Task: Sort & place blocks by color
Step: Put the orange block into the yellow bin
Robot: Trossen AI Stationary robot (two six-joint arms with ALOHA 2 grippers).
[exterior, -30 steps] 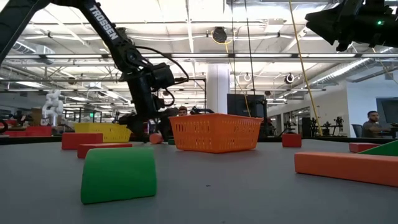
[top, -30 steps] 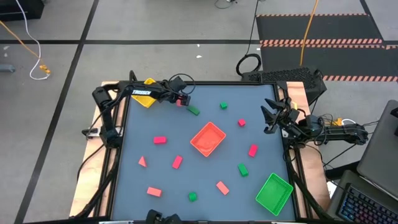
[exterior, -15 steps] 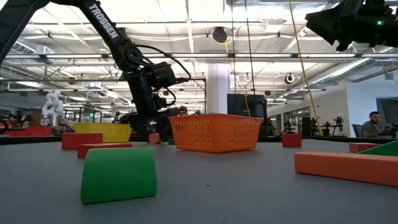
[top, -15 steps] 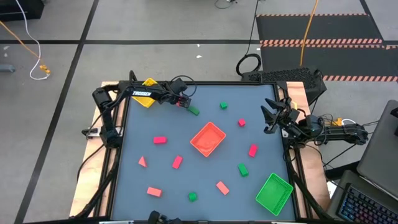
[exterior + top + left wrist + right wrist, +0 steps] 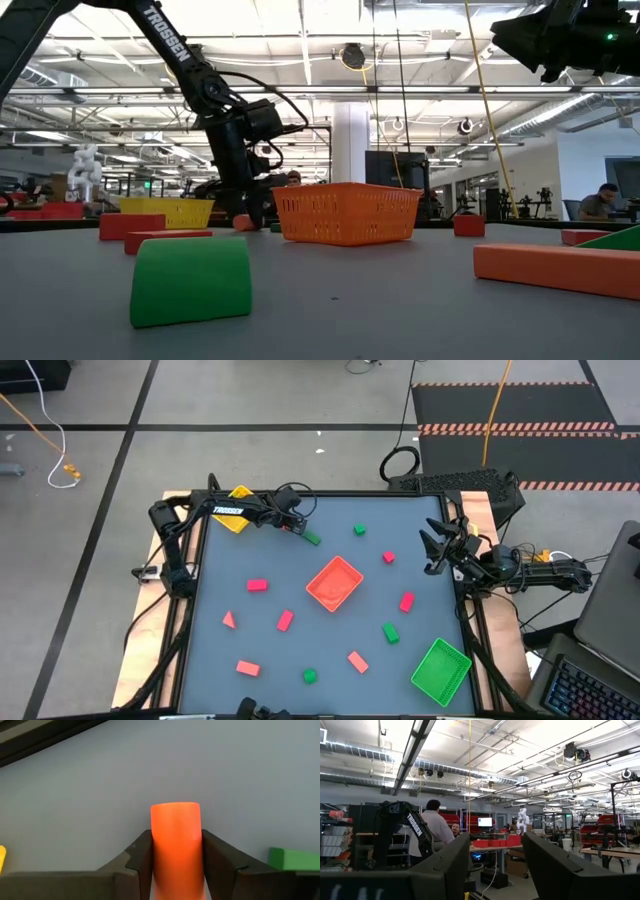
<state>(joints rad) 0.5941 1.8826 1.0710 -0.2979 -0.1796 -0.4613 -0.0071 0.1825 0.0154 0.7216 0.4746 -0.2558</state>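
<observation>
Eight red blocks, four green blocks.

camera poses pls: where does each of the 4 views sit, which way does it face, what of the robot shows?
High: overhead, slanting down on the table; both arms show.
Low: table height, level across toward the room; left gripper behind the orange tray.
Left wrist: on the left arm, facing the tabletop; fingers flank a red block.
Right wrist: raised at the table's right edge, facing the room; fingers empty.
Shared: high and low both show the orange tray.

Left gripper lowered and clamped; right gripper raised, spread.
</observation>
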